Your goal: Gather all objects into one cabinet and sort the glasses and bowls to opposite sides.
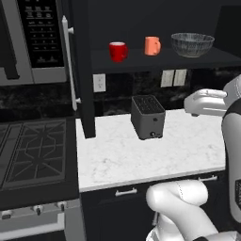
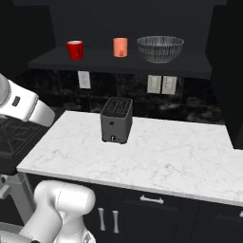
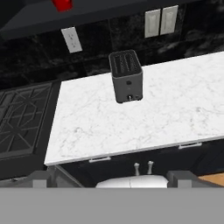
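Observation:
The black upper cabinet (image 1: 164,60) stands open, its door (image 1: 81,70) swung out edge-on with the long silver handle (image 1: 68,61). On its shelf (image 2: 118,64) a red mug (image 1: 118,51) (image 2: 75,50) is at the left, an orange mug (image 1: 152,46) (image 2: 120,47) in the middle, and the wide see-through bowl (image 1: 192,44) (image 2: 160,49) at the right. The red mug's base (image 3: 62,4) peeks in at the top of the hand view. My gripper (image 3: 111,178) is open and empty, held back from the counter's front edge and well below the shelf.
A dark toaster (image 1: 148,116) (image 2: 116,120) (image 3: 127,76) stands on the white marble counter (image 1: 188,146) under the shelf. A gas stove (image 1: 33,150) lies to the left, with a microwave (image 1: 33,37) above it. Lower cabinets with silver pulls (image 2: 152,199) run under the counter.

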Controlling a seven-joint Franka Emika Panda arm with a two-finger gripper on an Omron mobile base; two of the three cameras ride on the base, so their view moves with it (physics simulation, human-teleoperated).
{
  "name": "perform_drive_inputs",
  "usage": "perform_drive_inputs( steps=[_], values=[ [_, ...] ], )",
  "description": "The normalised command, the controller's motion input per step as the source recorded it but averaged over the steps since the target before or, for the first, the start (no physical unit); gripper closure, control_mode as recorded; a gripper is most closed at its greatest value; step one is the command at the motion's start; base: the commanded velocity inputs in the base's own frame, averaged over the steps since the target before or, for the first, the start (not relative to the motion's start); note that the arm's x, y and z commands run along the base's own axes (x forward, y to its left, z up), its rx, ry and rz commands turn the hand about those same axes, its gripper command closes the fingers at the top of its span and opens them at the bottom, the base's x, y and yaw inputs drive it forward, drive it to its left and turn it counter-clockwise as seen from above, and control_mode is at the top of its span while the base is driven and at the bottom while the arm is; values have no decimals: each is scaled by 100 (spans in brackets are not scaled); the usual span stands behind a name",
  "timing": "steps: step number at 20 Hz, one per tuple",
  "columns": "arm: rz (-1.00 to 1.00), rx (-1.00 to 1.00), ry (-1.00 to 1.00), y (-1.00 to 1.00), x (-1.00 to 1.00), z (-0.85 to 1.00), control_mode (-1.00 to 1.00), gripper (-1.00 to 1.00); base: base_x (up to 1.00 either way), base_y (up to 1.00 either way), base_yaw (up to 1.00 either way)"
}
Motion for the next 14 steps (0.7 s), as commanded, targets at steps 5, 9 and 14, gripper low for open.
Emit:
perform_drive_inputs(
  steps=[5, 9, 14],
  values=[
    [0, 0, 0, 0, 0, 0, 100, -100, -66, 0, 0],
    [0, 0, 0, 0, 0, 0, 100, -100, -62, 0, 0],
    [0, 0, 0, 0, 0, 0, 100, -100, -49, 0, 0]
  ],
)
